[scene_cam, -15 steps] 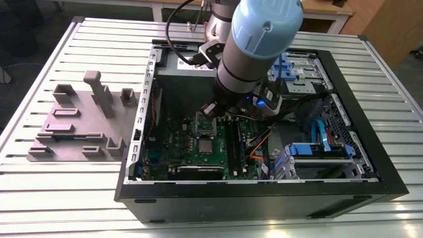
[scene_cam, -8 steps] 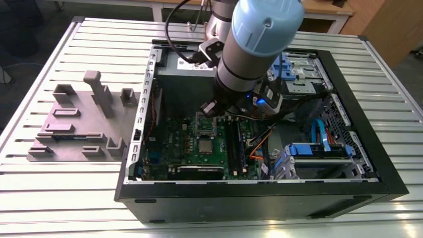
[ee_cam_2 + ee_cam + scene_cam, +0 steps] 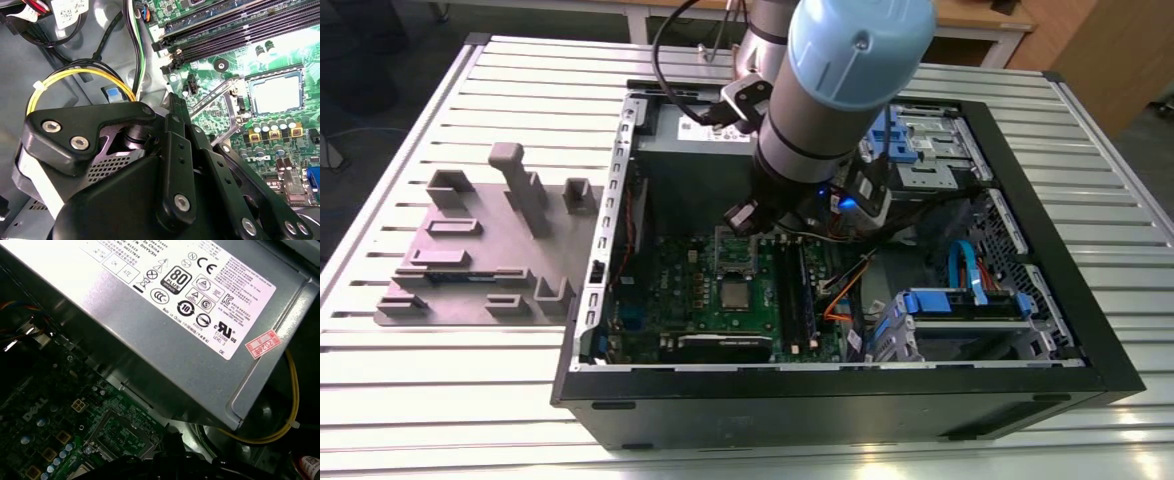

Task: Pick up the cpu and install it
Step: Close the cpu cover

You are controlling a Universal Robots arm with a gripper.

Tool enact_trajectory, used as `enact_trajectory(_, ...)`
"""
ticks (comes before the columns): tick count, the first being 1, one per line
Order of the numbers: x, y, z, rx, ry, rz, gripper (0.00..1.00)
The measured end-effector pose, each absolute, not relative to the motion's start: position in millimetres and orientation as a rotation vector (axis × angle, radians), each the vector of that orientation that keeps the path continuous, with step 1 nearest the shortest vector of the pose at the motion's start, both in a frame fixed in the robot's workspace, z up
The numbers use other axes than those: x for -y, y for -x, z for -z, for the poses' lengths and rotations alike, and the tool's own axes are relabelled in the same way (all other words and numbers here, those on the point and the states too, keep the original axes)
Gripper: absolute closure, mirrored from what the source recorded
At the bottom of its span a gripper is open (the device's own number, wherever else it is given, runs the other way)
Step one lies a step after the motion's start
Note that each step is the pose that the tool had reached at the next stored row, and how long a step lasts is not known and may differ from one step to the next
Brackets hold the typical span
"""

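Observation:
The cpu [image 3: 738,293] is a small silver-grey square lying flat in the socket in the middle of the green motherboard [image 3: 678,290]. In the second wrist view the cpu [image 3: 276,94] shines bright inside the socket frame, and a thin metal lever [image 3: 212,97] stands beside it. My gripper [image 3: 172,102] hangs above the motherboard's edge near the grey power supply [image 3: 165,335], apart from the cpu. Nothing shows in its grasp. The arm [image 3: 821,120] covers the gripper in the exterior view.
The open black computer case [image 3: 854,405] lies on a slatted metal table [image 3: 454,400]. A grey fixture tray [image 3: 480,250] with upright posts sits at the exterior view's left. Yellow and black cables [image 3: 85,75], memory slots [image 3: 225,30] and blue drive bays [image 3: 961,300] crowd the case.

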State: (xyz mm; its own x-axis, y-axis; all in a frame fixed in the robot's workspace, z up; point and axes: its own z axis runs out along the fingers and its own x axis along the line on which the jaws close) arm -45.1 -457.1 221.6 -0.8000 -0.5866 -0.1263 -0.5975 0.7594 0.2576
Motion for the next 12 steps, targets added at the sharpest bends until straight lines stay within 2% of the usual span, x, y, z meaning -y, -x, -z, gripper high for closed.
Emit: enact_trajectory(12,459.9,45.4,-225.8,-2.911,0.981,-0.446,0.89)
